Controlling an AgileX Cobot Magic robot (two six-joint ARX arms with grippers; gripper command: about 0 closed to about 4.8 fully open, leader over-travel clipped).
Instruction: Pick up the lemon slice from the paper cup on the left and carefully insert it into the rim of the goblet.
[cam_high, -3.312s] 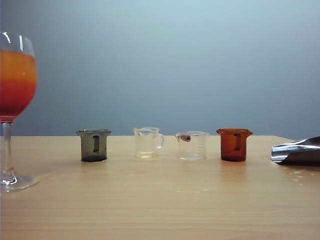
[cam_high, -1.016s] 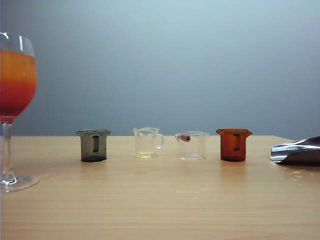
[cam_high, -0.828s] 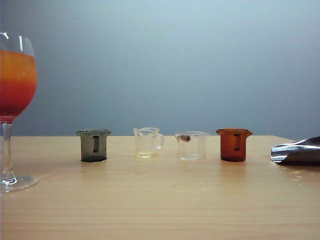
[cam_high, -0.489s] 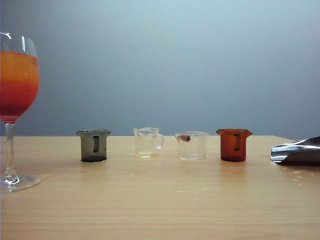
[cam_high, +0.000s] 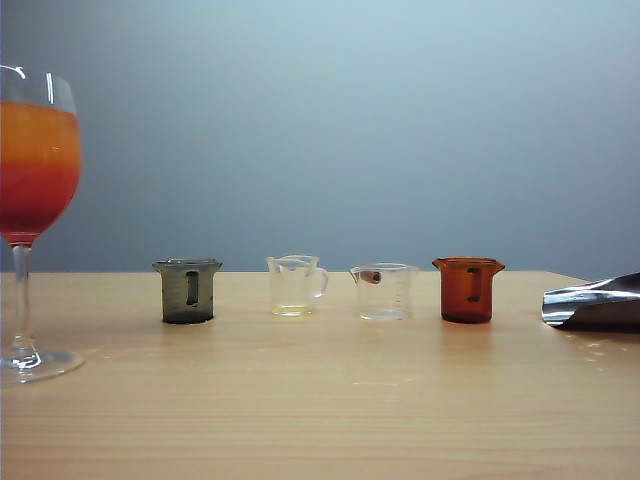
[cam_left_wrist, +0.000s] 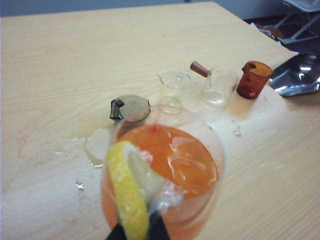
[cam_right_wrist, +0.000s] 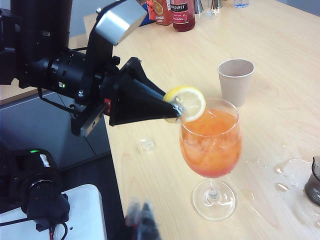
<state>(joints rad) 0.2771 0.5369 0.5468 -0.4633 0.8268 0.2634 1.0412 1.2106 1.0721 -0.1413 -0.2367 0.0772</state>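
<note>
Left gripper (cam_right_wrist: 172, 107) jaws clenched on the lemon slice (cam_right_wrist: 187, 102), poised right at the goblet (cam_right_wrist: 212, 150) rim; insertion step, I'd say, needing a gentle push down onto the glass edge. Right gripper (cam_right_wrist: 142, 217) hangs blurred near the worktop (cam_right_wrist: 280, 30) edge, jaws shut, empty. Paper cup (cam_right_wrist: 236, 80) stands behind, not obstructing

four measuring cups (cam_high: 330, 289) right of goblet (cam_high: 32, 215).
</note>
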